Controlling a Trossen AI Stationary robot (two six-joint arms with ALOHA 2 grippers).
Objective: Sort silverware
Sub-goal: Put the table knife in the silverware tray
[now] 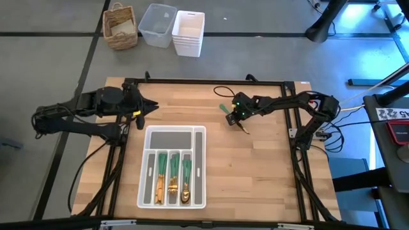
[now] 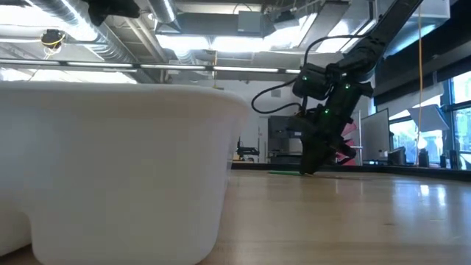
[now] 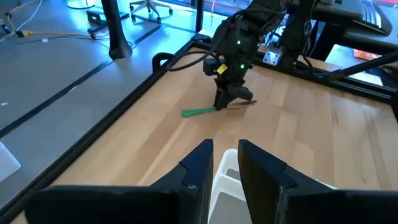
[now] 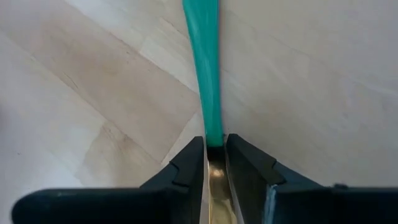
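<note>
One piece of silverware, with a green handle (image 1: pixel 225 108) and a gold head (image 1: pixel 245 128), lies flat on the wooden table right of the white organizer tray (image 1: pixel 199 167). My right gripper (image 4: pixel 215 142) points steeply down over it and is open. Its fingers stand close on either side of the piece where the green handle (image 4: pixel 204 62) meets the gold neck. Several more pieces of silverware (image 1: pixel 172 176) lie in the tray's slots. My left gripper (image 3: pixel 225 146) hovers open above the tray's far left corner and holds nothing. My right gripper's fingertips (image 4: pixel 193 152) flank the gold neck (image 4: pixel 215 163) just behind the green handle's end. They come from above, with the piece running along between them. The piece lies flat on the table. I cannot tell whether the fingers touch it.
A black cable (image 1: pixel 225 92) loops from my right arm in the air above the table. A wicker basket (image 1: pixel 121 27), a clear tub (image 1: pixel 158 24) and stacked white bins (image 1: pixel 188 32) stand on the floor past the far edge. In the low view the tray wall (image 2: pixel 110 169) fills the left side.
</note>
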